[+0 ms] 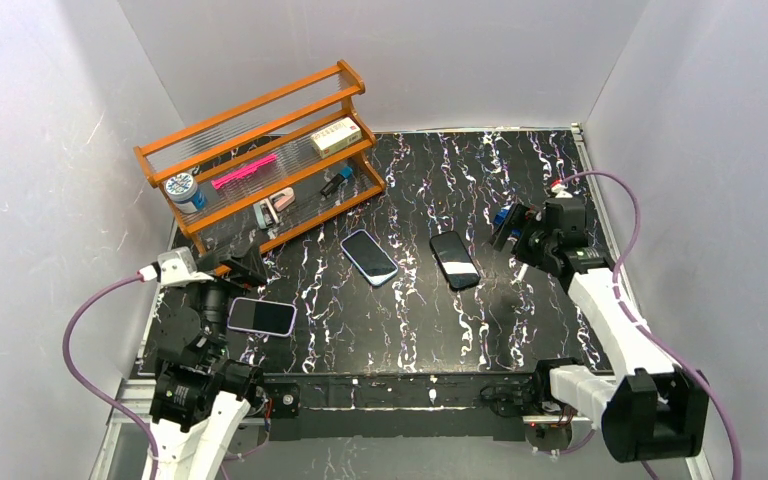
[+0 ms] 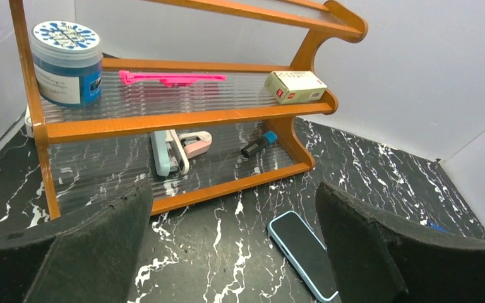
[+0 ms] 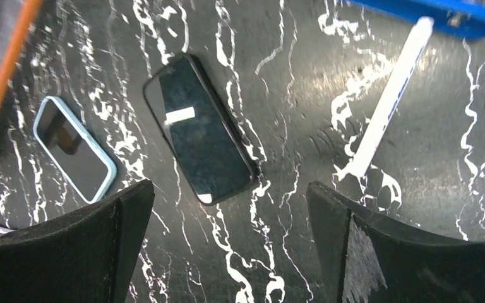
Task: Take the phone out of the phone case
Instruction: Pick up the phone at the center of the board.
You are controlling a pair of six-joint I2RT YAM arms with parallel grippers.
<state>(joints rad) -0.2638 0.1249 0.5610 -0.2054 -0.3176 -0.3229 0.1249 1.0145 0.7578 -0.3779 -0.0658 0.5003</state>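
I can't read any lettering on my feeds. The blue jar [image 2: 66, 60] on the middle shelf of the wooden rack [image 2: 183, 118] has a white label with dark print, but it is too small for me to make out. The cream box [image 2: 295, 86] on the same shelf has a red patch at one end, and no words resolve there either.

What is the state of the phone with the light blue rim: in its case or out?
In its case: the light blue case frames all four sides of the phone.
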